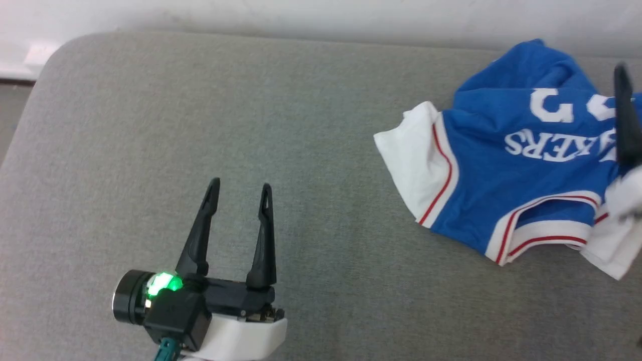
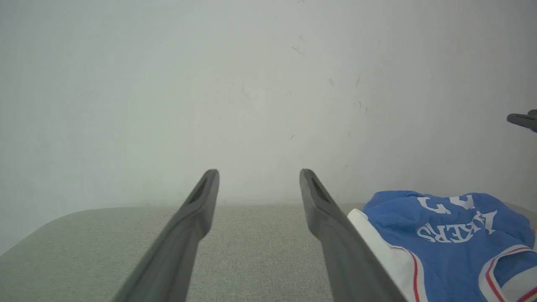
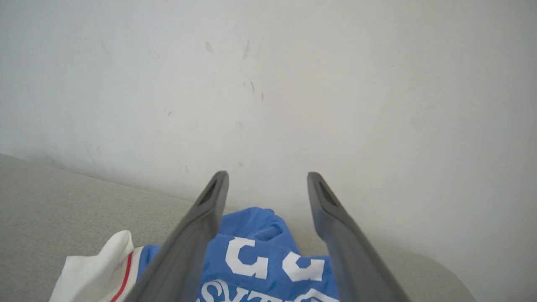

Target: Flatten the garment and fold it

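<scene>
The garment [image 1: 521, 170] lies crumpled at the right of the grey padded surface [image 1: 200, 100]. It is royal blue, with white sleeves, red-and-white trim and upside-down white letters and numbers facing up. My left gripper [image 1: 241, 183] stands open over bare surface, far left of the garment, nothing between its fingers. In the left wrist view the left gripper [image 2: 259, 172] has the garment [image 2: 444, 235] to its lower right. My right gripper [image 3: 268, 174] is open above the garment [image 3: 251, 251], holding nothing. One of its dark fingers [image 1: 624, 115] shows over the garment's right part.
A pale wall [image 1: 321, 15] runs right behind the surface's far edge. The surface has a rounded far-left corner, with floor [image 1: 10, 110] beyond it. Bare grey fabric spreads left of and in front of the garment.
</scene>
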{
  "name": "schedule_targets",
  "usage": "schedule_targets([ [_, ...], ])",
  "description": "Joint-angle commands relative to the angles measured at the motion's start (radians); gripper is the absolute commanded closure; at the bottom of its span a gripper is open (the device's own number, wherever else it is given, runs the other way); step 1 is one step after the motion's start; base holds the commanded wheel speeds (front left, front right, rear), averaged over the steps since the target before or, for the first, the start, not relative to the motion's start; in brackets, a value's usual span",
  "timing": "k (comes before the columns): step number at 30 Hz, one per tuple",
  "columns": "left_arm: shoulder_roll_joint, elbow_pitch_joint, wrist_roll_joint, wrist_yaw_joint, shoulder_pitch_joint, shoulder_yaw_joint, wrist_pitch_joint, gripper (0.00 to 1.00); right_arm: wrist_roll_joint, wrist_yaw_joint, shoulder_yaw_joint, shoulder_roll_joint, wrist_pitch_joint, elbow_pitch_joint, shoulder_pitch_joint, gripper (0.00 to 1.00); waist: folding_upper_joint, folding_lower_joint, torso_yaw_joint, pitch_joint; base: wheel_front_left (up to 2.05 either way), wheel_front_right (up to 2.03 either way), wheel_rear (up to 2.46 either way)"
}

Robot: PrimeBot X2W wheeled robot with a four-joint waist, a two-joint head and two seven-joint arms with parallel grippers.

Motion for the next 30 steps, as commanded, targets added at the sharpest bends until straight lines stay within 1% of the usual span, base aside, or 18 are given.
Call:
schedule_targets([
  [1, 0.007, -0.001, 0.008, -0.011, 0.013, 0.003, -0.005, 0.00, -0.014, -0.001, -0.027, 0.049, -0.024, -0.047, 0.070, 0.00, 0.0000, 0.0001, -0.062, -0.061, 0.00, 0.00, 0.00],
  [3, 0.011, -0.005, 0.012, -0.012, 0.030, 0.010, -0.005, 0.00, -0.037, -0.001, -0.062, 0.133, -0.066, -0.131, 0.184, 0.00, 0.0000, 0.0001, -0.081, -0.073, 0.00, 0.00, 0.00],
  [4, 0.012, -0.008, 0.013, -0.012, 0.038, 0.013, -0.005, 0.00, -0.042, -0.001, -0.082, 0.163, -0.088, -0.164, 0.238, 0.00, 0.0000, 0.0001, -0.090, -0.076, 0.00, 0.00, 0.00],
  [6, 0.016, -0.012, 0.014, -0.013, 0.053, 0.019, -0.005, 0.00, -0.050, -0.001, -0.106, 0.192, -0.135, -0.212, 0.336, 0.00, 0.0000, 0.0001, -0.106, -0.079, 0.00, 0.00, 0.00],
  [7, 0.017, -0.014, 0.016, -0.013, 0.060, 0.022, -0.005, 0.00, -0.047, -0.001, -0.118, 0.198, -0.157, -0.228, 0.376, 0.00, 0.0000, 0.0001, -0.114, -0.080, 0.00, 0.00, 0.00],
  [9, 0.019, -0.019, 0.021, -0.009, 0.074, 0.030, -0.005, 0.00, 0.023, -0.001, -0.138, 0.201, -0.194, -0.228, 0.438, 0.00, 0.0000, 0.0001, -0.134, -0.079, 0.00, 0.00, 0.00],
  [12, 0.019, -0.025, 0.022, -0.002, 0.088, 0.040, -0.005, 0.00, 0.106, -0.001, -0.149, 0.201, -0.249, -0.186, 0.487, 0.00, 0.0000, 0.0001, -0.169, -0.072, 0.00, 0.00, 0.00],
  [14, 0.031, -0.019, 0.028, -0.022, 0.068, 0.032, -0.005, 0.00, 0.120, -0.001, -0.137, 0.201, -0.280, -0.166, 0.496, 0.00, 0.0000, 0.0001, -0.185, -0.062, 0.00, 0.00, 0.00],
  [17, 0.071, 0.055, 0.039, -0.081, -0.005, 0.008, 0.011, 0.00, 0.131, -0.001, -0.117, 0.201, -0.302, -0.149, 0.488, 0.00, 0.0000, 0.0001, -0.200, -0.040, 0.00, 0.00, 0.00],
  [20, 0.095, 0.142, 0.027, -0.156, -0.155, -0.011, 0.101, 0.00, 0.129, -0.001, -0.112, 0.201, -0.310, -0.154, 0.469, 0.00, 0.0000, 0.0001, -0.202, -0.009, 0.00, 0.00, 0.00],
  [21, 0.095, 0.142, 0.027, -0.156, -0.155, -0.011, 0.101, 0.00, 0.129, -0.001, -0.112, 0.201, -0.310, -0.154, 0.469, 0.00, 0.0000, 0.0001, -0.202, -0.009, 0.00, 0.00, 0.00],
  [22, 0.107, 0.177, 0.029, -0.183, -0.215, -0.023, 0.137, 0.00, 0.126, -0.001, -0.112, 0.201, -0.309, -0.162, 0.463, 0.00, 0.0000, 0.0001, -0.202, 0.003, 0.00, 0.00, 0.00],
  [24, 0.122, 0.257, 0.022, -0.217, -0.328, -0.050, 0.229, 0.00, 0.121, -0.001, -0.110, 0.201, -0.305, -0.177, 0.452, 0.00, 0.0000, 0.0001, -0.203, 0.028, 0.00, 0.00, 0.00],
  [27, 0.128, 0.380, -0.014, -0.241, -0.475, -0.094, 0.364, 0.00, 0.119, -0.001, -0.109, 0.202, -0.301, -0.190, 0.432, 0.00, 0.0000, 0.0001, -0.206, 0.065, 0.00, 0.00, 0.00],
  [30, 0.136, 0.488, -0.048, -0.249, -0.595, -0.140, 0.470, 0.00, 0.121, -0.001, -0.102, 0.202, -0.293, -0.198, 0.423, 0.00, 0.0000, 0.0001, -0.211, 0.092, 0.00, 0.00, 0.00],
])
